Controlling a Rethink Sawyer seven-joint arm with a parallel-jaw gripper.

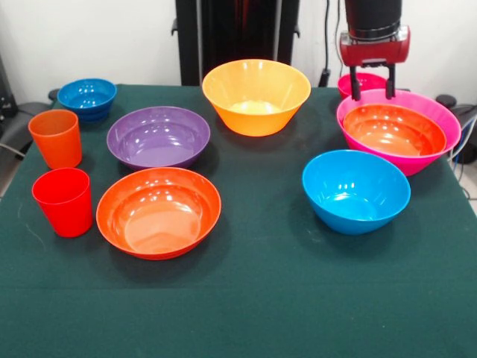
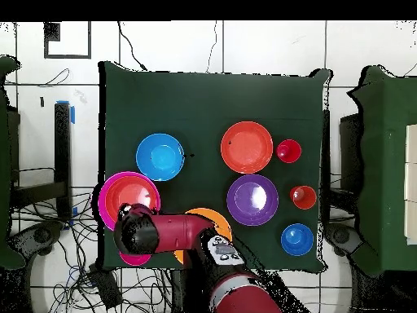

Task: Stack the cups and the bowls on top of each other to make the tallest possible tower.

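My gripper hangs open at the back right, its two black fingers apart at the small pink-red bowl; I cannot tell if they touch it. Just in front stands the tower: the large magenta bowl with a red-orange bowl nested inside. Loose on the green cloth are a blue bowl, a yellow-orange bowl, a purple bowl, a second red-orange bowl, a small blue bowl, the orange cup and the red cup.
In the overhead view the red arm lies across the yellow-orange bowl and ends beside the magenta bowl. The small pink-red bowl sits near the table edge. Cables lie on the floor around the table.
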